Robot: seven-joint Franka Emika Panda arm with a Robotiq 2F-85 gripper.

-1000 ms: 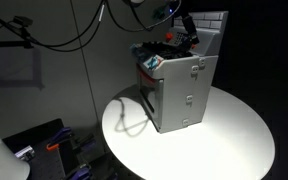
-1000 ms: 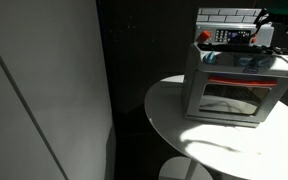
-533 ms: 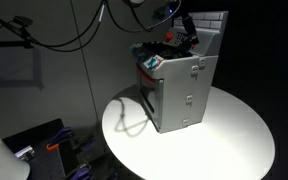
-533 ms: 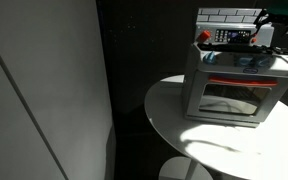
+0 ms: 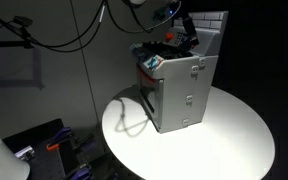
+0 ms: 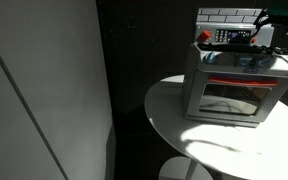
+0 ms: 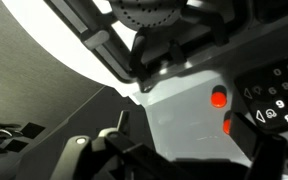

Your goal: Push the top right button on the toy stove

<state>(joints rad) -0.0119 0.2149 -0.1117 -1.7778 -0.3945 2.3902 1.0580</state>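
Observation:
The toy stove (image 5: 184, 95) is a grey box with a white brick-pattern back panel. It stands on a round white table (image 5: 234, 145) and shows in both exterior views (image 6: 234, 90). My gripper (image 5: 187, 35) hangs over the stove's top, close to the back panel and its control strip (image 6: 267, 32). The wrist view is very close. It shows a grey stove surface (image 7: 179, 120) with two red buttons (image 7: 218, 97) near black controls. My gripper's dark fingers (image 7: 184, 135) stand apart on either side of the grey surface, holding nothing. I cannot tell whether a fingertip touches a button.
The shadow of a cable (image 5: 134, 122) falls across the table beside the stove. A grey wall panel (image 6: 44, 90) fills one side. Cables (image 5: 64, 30) hang behind the arm, and equipment (image 5: 44, 140) sits beside the table.

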